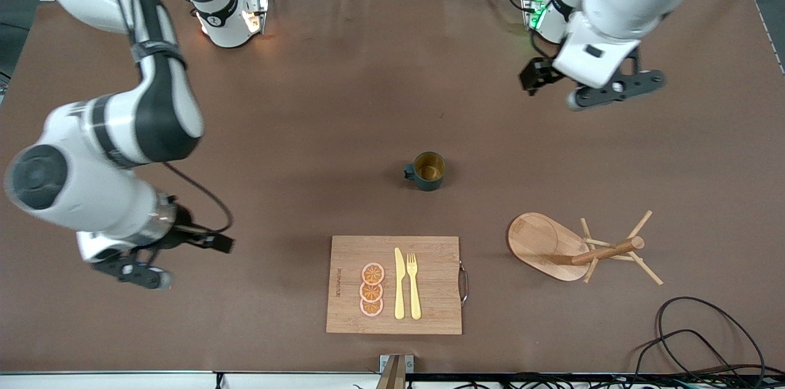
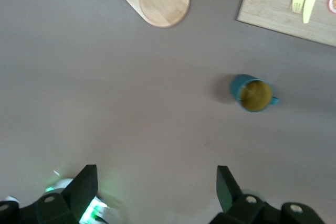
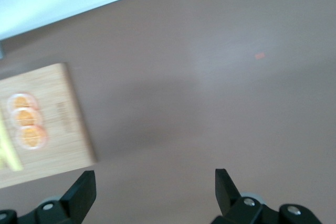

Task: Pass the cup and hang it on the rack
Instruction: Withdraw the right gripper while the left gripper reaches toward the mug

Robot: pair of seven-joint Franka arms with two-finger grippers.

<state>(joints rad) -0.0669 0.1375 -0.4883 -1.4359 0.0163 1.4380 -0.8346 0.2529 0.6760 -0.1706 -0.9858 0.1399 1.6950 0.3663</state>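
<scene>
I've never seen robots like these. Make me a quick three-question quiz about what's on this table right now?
1. True or false: the cup hangs on the rack.
2. What lies on the cutting board beside the three orange slices? A) a spoon B) a knife and fork C) a second cup
3. Fill in: the left gripper and the right gripper are both ____, holding nothing.

Key
1. False: the cup stands upright on the table, apart from the rack.
2. B: a yellow knife and fork.
3. Open.
</scene>
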